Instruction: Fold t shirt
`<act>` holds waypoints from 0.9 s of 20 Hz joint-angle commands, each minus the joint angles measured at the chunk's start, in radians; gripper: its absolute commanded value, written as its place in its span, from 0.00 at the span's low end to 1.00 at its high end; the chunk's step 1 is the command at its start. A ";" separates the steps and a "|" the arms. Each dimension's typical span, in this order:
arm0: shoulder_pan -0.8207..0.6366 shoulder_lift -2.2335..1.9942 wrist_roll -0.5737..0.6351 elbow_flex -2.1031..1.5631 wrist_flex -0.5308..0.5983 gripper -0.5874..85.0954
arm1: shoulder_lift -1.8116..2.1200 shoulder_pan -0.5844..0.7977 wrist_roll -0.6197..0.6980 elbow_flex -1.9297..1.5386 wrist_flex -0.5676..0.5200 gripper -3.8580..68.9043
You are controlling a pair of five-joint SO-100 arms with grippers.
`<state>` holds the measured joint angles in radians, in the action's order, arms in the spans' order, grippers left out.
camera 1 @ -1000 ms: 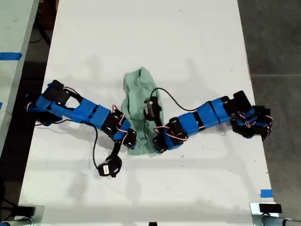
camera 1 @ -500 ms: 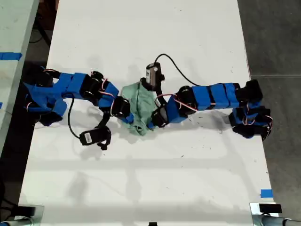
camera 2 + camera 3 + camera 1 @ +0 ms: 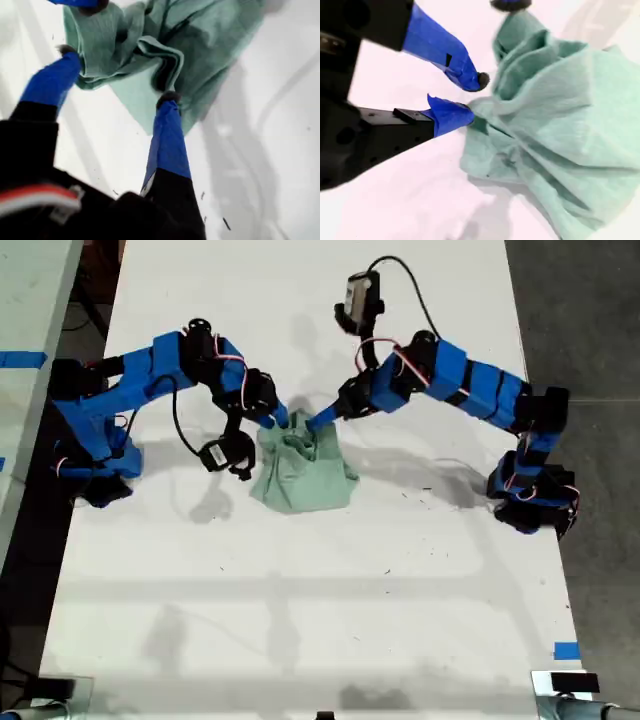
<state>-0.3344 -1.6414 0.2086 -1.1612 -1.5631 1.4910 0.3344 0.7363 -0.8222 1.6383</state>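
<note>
The t shirt (image 3: 300, 472) hangs bunched over the table (image 3: 400, 640), between my first gripper (image 3: 117, 75), jaws spread, and my second gripper (image 3: 470, 97), pinching its edge.

My first claw (image 3: 117, 75) spread wide, bunched t shirt (image 3: 210, 45) betw. tips.

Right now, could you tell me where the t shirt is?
In the exterior view the t shirt lies bunched on the white table, above centre, between the two hands.

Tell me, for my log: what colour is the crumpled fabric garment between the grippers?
Pale mint green, plain; the soft wrinkled t shirt shows best in the second wrist view.
</note>
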 commanded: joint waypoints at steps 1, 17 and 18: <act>-0.138 -0.147 0.060 -0.009 -0.014 0.11 | 0.187 0.112 0.038 0.044 0.095 0.62; -0.126 -1.135 0.176 -1.163 0.383 0.00 | 1.347 -0.150 -0.195 -1.397 -0.150 0.06; -0.170 -1.216 0.202 -1.341 0.454 0.00 | 1.384 -0.150 -0.178 -1.500 -0.181 0.06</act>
<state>-0.4172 -2.6768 0.3758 -2.1261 -1.2226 2.7826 0.2010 0.5323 -2.1506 1.5355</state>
